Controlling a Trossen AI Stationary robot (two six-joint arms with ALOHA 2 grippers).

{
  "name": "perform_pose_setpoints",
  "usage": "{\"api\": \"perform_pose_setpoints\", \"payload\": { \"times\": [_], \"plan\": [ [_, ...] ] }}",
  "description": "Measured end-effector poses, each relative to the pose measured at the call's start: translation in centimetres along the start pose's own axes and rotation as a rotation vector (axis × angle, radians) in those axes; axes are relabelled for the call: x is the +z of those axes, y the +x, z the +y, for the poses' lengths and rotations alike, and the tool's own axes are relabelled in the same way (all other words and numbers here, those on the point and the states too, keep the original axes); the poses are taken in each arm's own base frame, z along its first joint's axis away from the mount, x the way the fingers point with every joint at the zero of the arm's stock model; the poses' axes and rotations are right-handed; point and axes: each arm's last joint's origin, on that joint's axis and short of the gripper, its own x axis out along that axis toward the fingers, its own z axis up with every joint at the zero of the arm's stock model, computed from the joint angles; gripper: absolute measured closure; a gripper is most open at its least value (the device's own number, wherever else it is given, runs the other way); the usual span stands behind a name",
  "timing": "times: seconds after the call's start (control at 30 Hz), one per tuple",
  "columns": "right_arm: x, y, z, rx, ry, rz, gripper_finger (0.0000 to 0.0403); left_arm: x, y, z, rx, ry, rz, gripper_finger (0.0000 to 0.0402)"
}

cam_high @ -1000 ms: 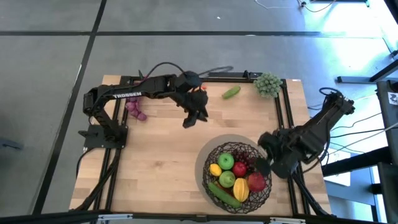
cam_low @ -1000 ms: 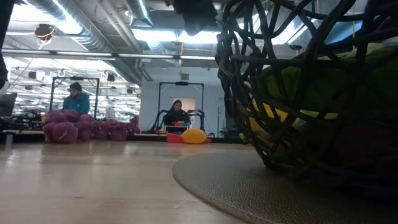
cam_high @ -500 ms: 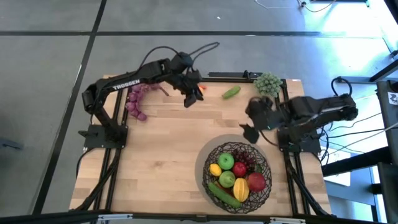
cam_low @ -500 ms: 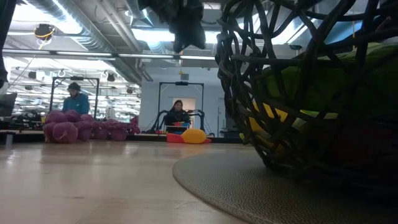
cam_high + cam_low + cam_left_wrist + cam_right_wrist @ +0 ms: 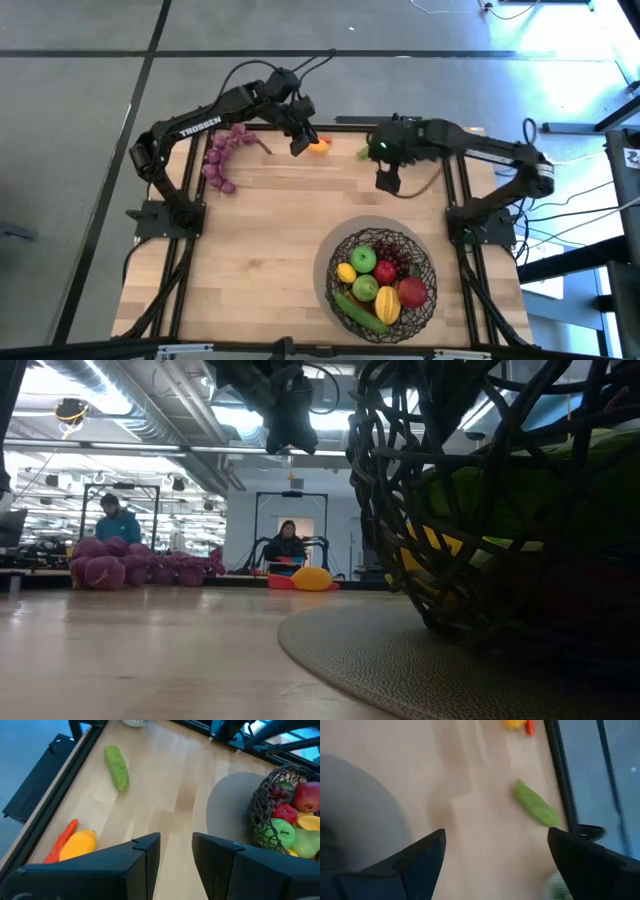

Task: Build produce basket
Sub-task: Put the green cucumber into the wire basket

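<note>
Right gripper (image 5: 387,181) jaws wide, empty, near cucumber (image 5: 372,149); left gripper (image 5: 298,146) jaws partly parted, empty, above lemon (image 5: 318,146).

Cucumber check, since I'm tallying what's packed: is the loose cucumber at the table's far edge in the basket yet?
No, the cucumber lies on bare wood, well apart from the basket.

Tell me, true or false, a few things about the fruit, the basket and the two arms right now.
1. The basket already holds fruit. True.
2. The cucumber lies inside the basket. False: it lies on the table, near the far edge.
3. The right gripper is open and empty. True.
4. The purple grapes sit beside the basket. False: they lie far from it, by the left arm.
5. The left gripper grips the lemon. False: nothing sits between its fingers.
</note>
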Motion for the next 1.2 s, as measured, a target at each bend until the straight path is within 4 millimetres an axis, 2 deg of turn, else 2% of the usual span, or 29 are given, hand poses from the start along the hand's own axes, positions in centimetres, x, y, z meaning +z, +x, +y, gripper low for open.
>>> {"api": "perform_pose_setpoints", "payload": {
  "times": [0.2, 0.33, 0.63, 0.97, 1.2],
  "plan": [
    [0.9, 5.4, -3.2, 0.009, -0.238, 0.153, 0.0060, 0.0, -0.2, 0.4, 0.010, -0.010, -0.003, 0.0298],
    [1.1, 9.0, -4.7, 0.125, -0.271, 0.199, 0.0060, 0.0, -0.1, 0.4, 0.011, -0.038, -0.003, 0.0298],
    [1.9, 14.7, -6.3, 0.120, -0.406, 0.212, 0.0060, 0.0, -0.1, 0.3, 0.011, -0.046, -0.003, 0.0298],
    [1.4, 18.9, -7.8, 0.154, -0.431, 0.251, 0.0060, 0.0, 0.0, 0.1, 0.006, -0.060, -0.001, 0.0298],
    [1.4, 19.0, -8.1, 0.130, -0.443, 0.252, 0.0060, 0.0, 0.0, 0.2, 0.042, -0.060, -0.001, 0.0298]
  ]
}}
